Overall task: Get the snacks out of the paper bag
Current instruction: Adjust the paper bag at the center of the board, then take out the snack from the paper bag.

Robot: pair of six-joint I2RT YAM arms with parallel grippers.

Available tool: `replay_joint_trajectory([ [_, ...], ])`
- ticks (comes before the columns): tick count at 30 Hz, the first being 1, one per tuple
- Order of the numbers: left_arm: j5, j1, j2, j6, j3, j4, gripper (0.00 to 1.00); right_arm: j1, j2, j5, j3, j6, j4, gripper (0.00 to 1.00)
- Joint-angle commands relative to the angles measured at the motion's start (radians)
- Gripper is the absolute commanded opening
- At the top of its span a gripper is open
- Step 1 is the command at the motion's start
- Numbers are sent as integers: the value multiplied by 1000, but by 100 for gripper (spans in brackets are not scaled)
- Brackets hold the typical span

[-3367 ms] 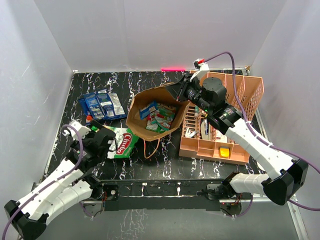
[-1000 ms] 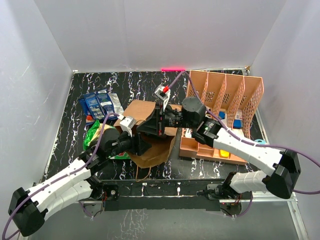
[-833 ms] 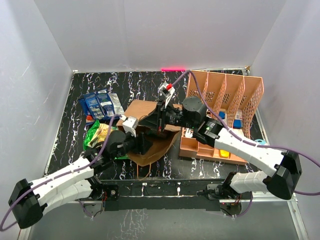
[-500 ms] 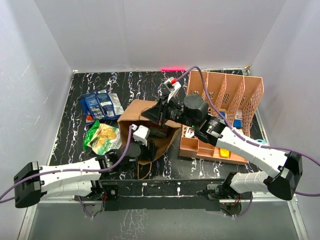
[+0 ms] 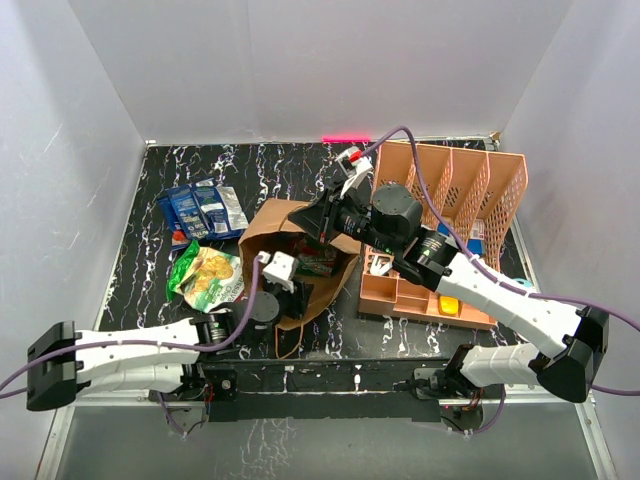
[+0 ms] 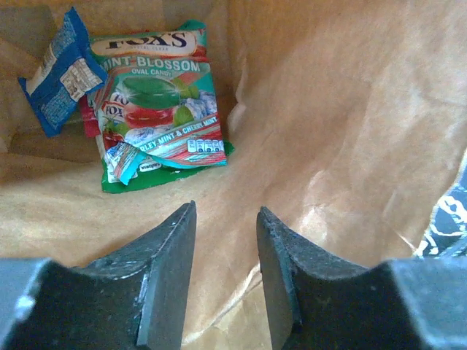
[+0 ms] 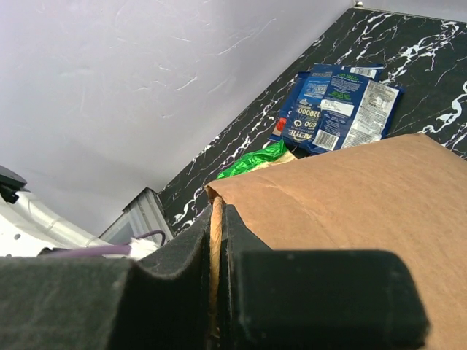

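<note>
Paper bag (image 5: 268, 226) lies on its side mid-tabletop (image 5: 160, 175), just L of the peach basket (image 5: 470, 180), w/ one broad brown panel facing up. One thin handle (image 5: 285, 345) trails on the tabletop at the near side.

R tool (image 7: 218, 219) is clamped on the bag's upper handle. The thin handle is pinched btwn its two fingers, no gap showing, and it holds the rim up so the mouth gapes.

L tool (image 6: 225, 273) is in the bag's mouth, reaching in from the near-L side. Its fingers (image 6: 172, 270) stand apart w/ nothing btwn them, only the bag's brown paper floor beyond. It touches no pkt.

Snacks still in the bag sit deep at the far end, ahead of the L tool:
- Green Fox's pkt (image 6: 157, 109) lies flat, label up ("Mint Blossom").
- Blue pkt (image 6: 60, 73) is at its L edge, tilted, touching it.
- Red scrap (image 6: 91, 120) peeks out btwn those two; can't tell what it is.

Snacks out on the tabletop:
- Blue pkts (image 5: 203, 210) lie side by side, far-L of the bag and apart from it.
- Green chip pkt (image 5: 207, 275) is just beside the bag's L side; can't tell if it touches. R wrist view shows its green edge past the bag's panel.
</note>
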Motion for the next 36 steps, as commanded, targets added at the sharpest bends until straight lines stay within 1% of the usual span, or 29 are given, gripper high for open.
replay_joint_trajectory([
  [1, -38, -7, 123, 123, -13, 143, 36, -1, -10, 12, 58, -25, 33, 7],
  [3, -37, -7, 175, 184, -35, 239, 35, -2, -12, 15, 62, -27, 31, 8],
  [5, -79, -6, 223, 205, -42, 310, 35, -1, -12, 17, 73, -31, 22, 7],
  [7, -109, 5, 261, 203, -24, 313, 35, -1, -18, 20, 79, -33, 13, 7],
  [9, -96, 37, 306, 180, 6, 300, 37, -1, -27, 24, 75, -36, 12, 7],
  [12, -89, 84, 381, 128, 66, 236, 41, -1, -32, 30, 71, -36, 12, 7],
  [14, -103, 104, 419, 119, 91, 230, 49, -1, -33, 27, 74, -36, 12, 7],
  [16, -127, 120, 446, 126, 100, 259, 62, -1, -33, 24, 76, -35, 9, 7],
  [18, -129, 143, 469, 119, 117, 275, 71, -1, -34, 24, 74, -34, 9, 7],
  [20, -140, 175, 503, 73, 158, 235, 81, -1, -35, 22, 74, -33, 9, 8],
  [22, -165, 210, 550, 0, 223, 139, 85, -1, -36, 23, 74, -33, 8, 7],
  [24, -157, 229, 598, -3, 263, 117, 86, -1, -35, 24, 73, -33, 7, 7],
  [28, -123, 231, 644, 12, 282, 177, 85, -1, -33, 24, 74, -32, 7, 7],
  [32, -144, 237, 699, -17, 328, 123, 82, -1, -35, 29, 74, -31, 7, 7],
  [36, -157, 256, 740, -4, 324, 140, 79, -1, -39, 31, 71, -30, 8, 7],
])
